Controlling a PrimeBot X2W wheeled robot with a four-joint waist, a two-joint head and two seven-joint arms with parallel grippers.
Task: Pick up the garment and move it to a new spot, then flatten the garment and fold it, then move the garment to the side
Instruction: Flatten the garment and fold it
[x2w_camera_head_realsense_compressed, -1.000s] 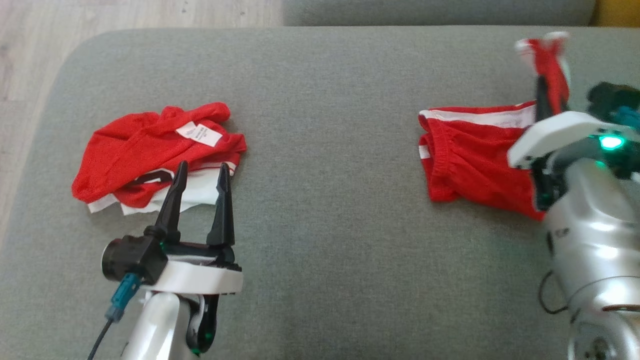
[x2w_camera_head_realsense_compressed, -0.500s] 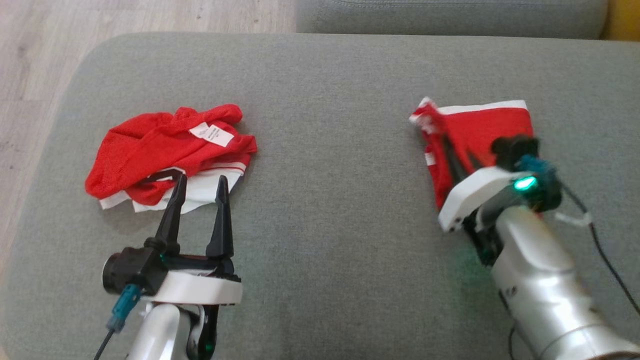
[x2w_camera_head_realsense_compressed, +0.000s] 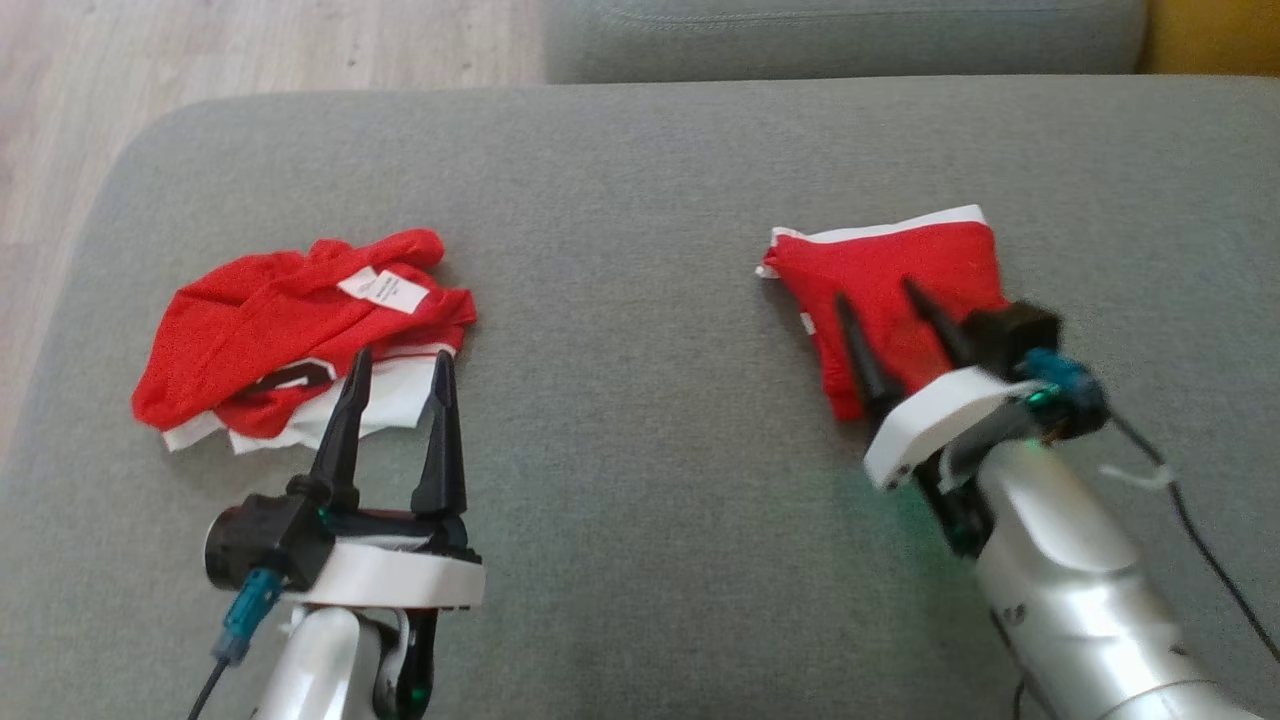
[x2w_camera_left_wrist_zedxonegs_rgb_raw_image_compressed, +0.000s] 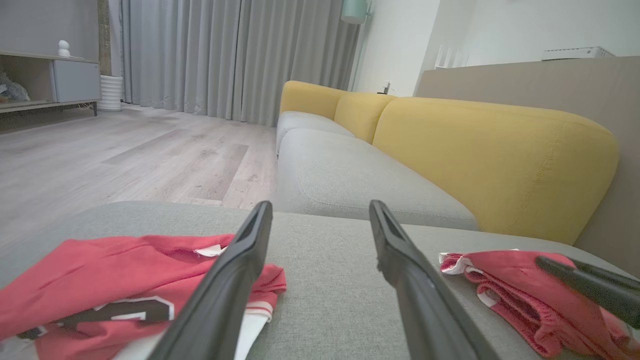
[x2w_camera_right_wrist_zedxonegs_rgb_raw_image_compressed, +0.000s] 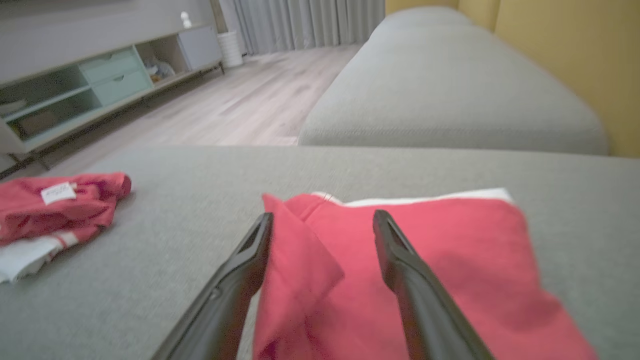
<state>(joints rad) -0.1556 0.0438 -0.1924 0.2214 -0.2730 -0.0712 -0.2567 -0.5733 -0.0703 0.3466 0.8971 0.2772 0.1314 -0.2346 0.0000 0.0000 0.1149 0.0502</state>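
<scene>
We find the right gripper (x2w_camera_head_realsense_compressed: 874, 291) released, its fingers spread over the folded red shorts (x2w_camera_head_realsense_compressed: 945, 260) on the grey sofa cushion (x2w_camera_head_realsense_compressed: 640, 200), gripping nothing. The left gripper (x2w_camera_head_realsense_compressed: 402, 354) is likewise spread and empty, just before a crumpled red jersey (x2w_camera_head_realsense_compressed: 260, 320). The left wrist view adds the yellow backrest (x2w_camera_left_wrist_zedxonegs_rgb_raw_image_compressed: 490, 150) behind the cushion.

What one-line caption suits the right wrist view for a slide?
The right gripper, fingers open, over folded red shorts on a grey cushion; crumpled red jersey lies apart.
</scene>
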